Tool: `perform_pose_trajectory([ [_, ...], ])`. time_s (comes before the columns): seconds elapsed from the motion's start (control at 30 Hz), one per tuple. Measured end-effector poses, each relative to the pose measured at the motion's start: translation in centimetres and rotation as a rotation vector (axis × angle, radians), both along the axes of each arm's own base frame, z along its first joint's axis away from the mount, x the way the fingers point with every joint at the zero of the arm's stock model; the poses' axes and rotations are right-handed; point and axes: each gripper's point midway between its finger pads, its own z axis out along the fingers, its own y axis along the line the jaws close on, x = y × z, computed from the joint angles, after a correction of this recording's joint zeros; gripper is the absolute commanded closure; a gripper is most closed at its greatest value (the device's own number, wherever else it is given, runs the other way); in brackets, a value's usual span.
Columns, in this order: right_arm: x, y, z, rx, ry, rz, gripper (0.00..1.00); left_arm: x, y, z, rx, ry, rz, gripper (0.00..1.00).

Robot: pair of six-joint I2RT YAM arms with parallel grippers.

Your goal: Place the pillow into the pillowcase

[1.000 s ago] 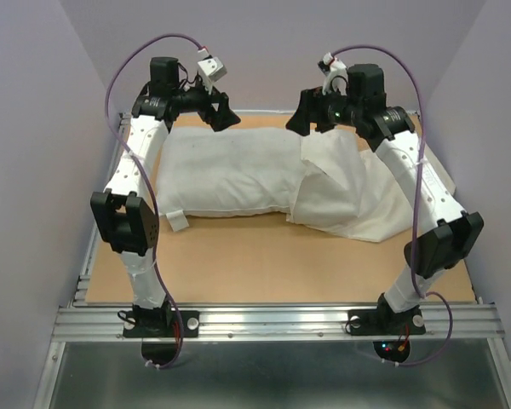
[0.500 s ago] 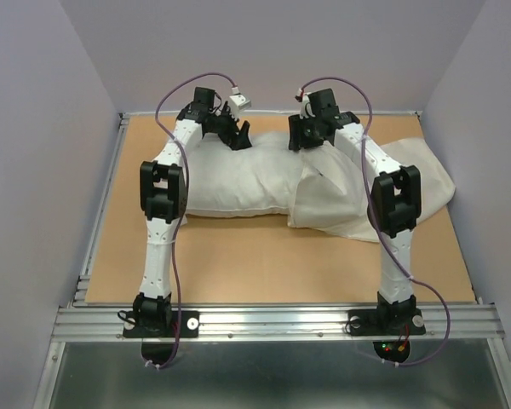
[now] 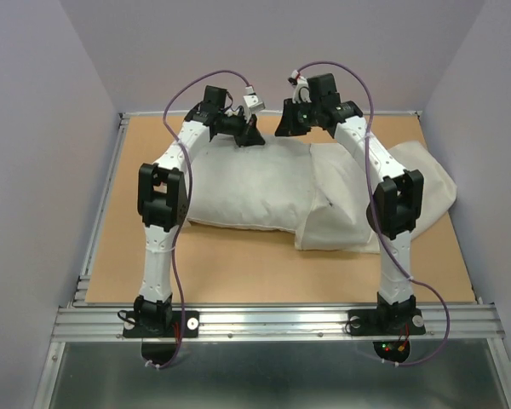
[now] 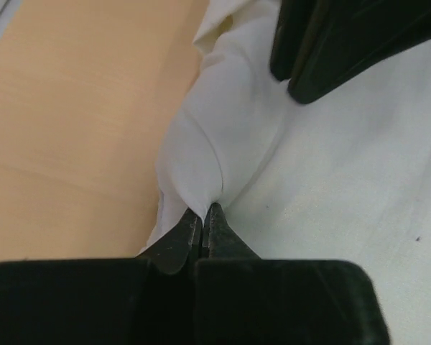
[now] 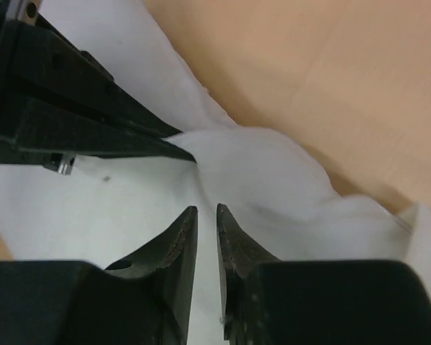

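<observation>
Pillow [image 3: 238, 183] far edge in left hand [image 4: 205, 210]

The right gripper [image 5: 207, 210] low over the pillow [image 5: 273, 180], its dark tips a narrow gap apart, left gripper [image 5: 185, 151] just beside it, closed tips meeting a raised fold of the white fabric, tan table [image 5: 330, 72] beyond the far edge

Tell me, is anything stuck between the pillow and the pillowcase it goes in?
Nothing visible is. The pillowcase lies draped against the right end of the pillow, with no other object between them.
</observation>
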Motion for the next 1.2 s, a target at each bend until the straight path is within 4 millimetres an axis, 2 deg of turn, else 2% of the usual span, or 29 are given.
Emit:
perform_pose_trajectory([
  [0.07,0.0,1.0,1.8,0.039,-0.027,0.011,0.91,-0.8,-0.9,2.7,-0.051,-0.021,-0.017,1.0],
  [0.13,-0.1,1.5,2.7,0.053,-0.042,0.019,0.87,-1.2,-1.5,4.7,-0.086,-0.036,-0.03,1.0],
  [0.17,-0.2,1.6,2.9,0.051,-0.046,0.013,0.71,-1.5,-1.7,5.7,-0.104,-0.043,-0.037,1.0],
  [0.27,0.3,0.8,3.0,0.01,-0.071,-0.024,0.52,-1.9,-2.2,7.2,-0.126,-0.075,-0.049,1.0],
  [0.37,1.1,-1.6,3.2,-0.103,-0.13,-0.106,0.51,-2.6,-2.1,6.8,-0.122,-0.074,-0.054,1.0],
  [0.43,1.0,-4.0,3.6,-0.198,-0.167,-0.16,0.51,-2.9,-2.0,6.3,-0.115,-0.071,-0.056,1.0],
  [0.57,-0.8,-9.7,4.3,-0.362,-0.185,-0.258,0.51,-3.1,-1.5,5.5,-0.1,-0.076,-0.053,1.0],
  [0.67,-1.6,-12.3,4.6,-0.429,-0.17,-0.292,0.51,-3.2,-1.2,5.3,-0.091,-0.084,-0.055,1.0],
  [0.77,-1.9,-13.2,3.9,-0.456,-0.141,-0.297,0.51,-3.3,-1.2,5.4,-0.089,-0.093,-0.058,1.0],
  [0.87,-1.9,-13.1,2.3,-0.475,-0.104,-0.277,0.5,-3.3,-1.2,5.4,-0.088,-0.098,-0.06,1.0],
  [1.03,-1.4,-12.1,-1.9,-0.492,-0.015,-0.229,0.51,-3.3,-1.1,5.2,-0.084,-0.103,-0.063,1.0],
  [1.1,-1.5,-12.0,-2.9,-0.499,0.013,-0.217,0.6,-3.4,-1.1,5.0,-0.079,-0.102,-0.062,1.0],
  [1.2,-1.7,-11.9,-3.4,-0.499,0.028,-0.209,0.8,-3.6,-0.9,4.7,-0.073,-0.094,-0.061,1.0],
])
